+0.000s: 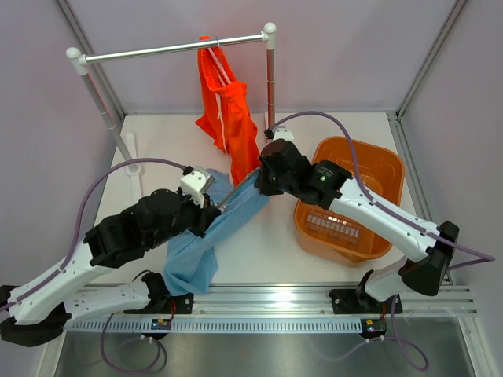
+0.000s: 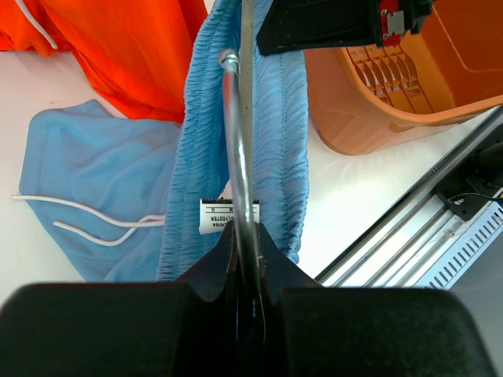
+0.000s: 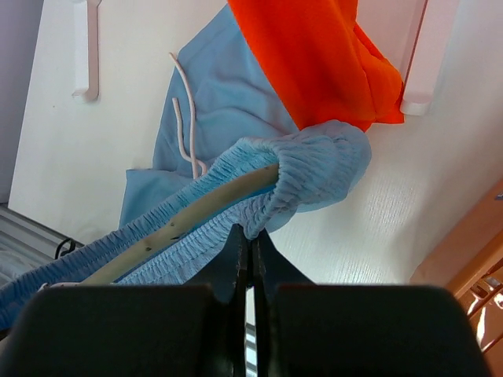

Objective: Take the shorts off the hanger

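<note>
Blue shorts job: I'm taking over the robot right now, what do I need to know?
The left gripper is shut on the hanger. The right gripper is shut on the light blue shorts at the waistband. That waistband wraps the hanger, and the rest trails onto the table. The orange shorts hang from the rail.
Done: the orange pair is hung.
Left: hang the blue pair on the rail.

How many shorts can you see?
2. The orange shorts hang from the rail. The blue shorts are on a hanger held by the left fingers, pinched by the right fingers, trailing onto the table.
</note>
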{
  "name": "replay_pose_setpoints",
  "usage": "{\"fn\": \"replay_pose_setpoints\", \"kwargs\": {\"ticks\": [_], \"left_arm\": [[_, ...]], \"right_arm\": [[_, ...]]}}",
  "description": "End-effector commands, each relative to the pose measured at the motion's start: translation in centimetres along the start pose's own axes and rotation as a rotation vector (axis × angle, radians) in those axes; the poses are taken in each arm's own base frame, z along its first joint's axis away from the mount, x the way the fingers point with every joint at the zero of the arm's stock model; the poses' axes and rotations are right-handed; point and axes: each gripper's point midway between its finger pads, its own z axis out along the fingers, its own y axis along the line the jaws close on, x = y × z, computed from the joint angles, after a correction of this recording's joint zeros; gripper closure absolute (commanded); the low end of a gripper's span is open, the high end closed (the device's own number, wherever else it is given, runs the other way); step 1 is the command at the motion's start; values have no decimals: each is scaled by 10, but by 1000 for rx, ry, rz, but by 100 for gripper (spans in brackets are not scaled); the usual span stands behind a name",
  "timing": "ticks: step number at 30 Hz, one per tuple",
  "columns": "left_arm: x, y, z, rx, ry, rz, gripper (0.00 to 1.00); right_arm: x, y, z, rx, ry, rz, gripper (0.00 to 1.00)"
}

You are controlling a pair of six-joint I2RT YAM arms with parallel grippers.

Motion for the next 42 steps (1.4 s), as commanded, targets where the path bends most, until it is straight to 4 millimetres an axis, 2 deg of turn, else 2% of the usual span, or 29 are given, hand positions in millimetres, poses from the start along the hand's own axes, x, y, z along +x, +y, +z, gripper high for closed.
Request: {"fn": "replay_pose_setpoints", "kwargs": {"ticks": [1, 5, 10, 11, 12, 14, 18, 21, 22, 24, 25, 30, 35, 42], "left_arm": [[6, -7, -21, 81, 4, 13, 100], [1, -5, -24, 70, -25, 1, 100], [-22, 3, -23, 15, -138, -65, 100], [-32, 5, -23, 1, -185, -82, 100], [-38, 6, -24, -6, -216, -99, 100], [-53, 9, -25, -25, -277, -127, 100], [-78, 23, -28, -114, -395, -200, 100], [-100, 26, -34, -132, -471, -240, 100], [-106, 26, -33, -139, -485, -250, 100], [-114, 31, -35, -173, -512, -273, 100], [-121, 32, -36, -179, -538, -287, 100], [-139, 44, -44, -248, -618, -310, 100], [-166, 58, -64, -332, -714, -317, 100], [-189, 75, -79, -466, -766, -265, 100]], "right_arm": [[-32, -71, -2, 240, -119, 11, 100], [-29, -71, -2, 218, -110, 23, 100], [-14, -43, -4, 102, -67, 8, 100], [-13, -40, -6, 109, -73, -5, 100], [-2, -27, -10, 91, -52, -39, 100], [2, -9, -16, 62, -49, -58, 100], [25, 45, -35, -89, -35, -103, 100], [35, 67, -43, -127, -28, -130, 100], [44, 79, -48, -154, -20, -151, 100], [50, 96, -54, -187, -15, -172, 100], [60, 109, -61, -220, -4, -195, 100], [88, 146, -74, -259, 20, -286, 100], [122, 167, -87, -298, 59, -351, 100], [158, 173, -104, -307, 94, -394, 100]]}}
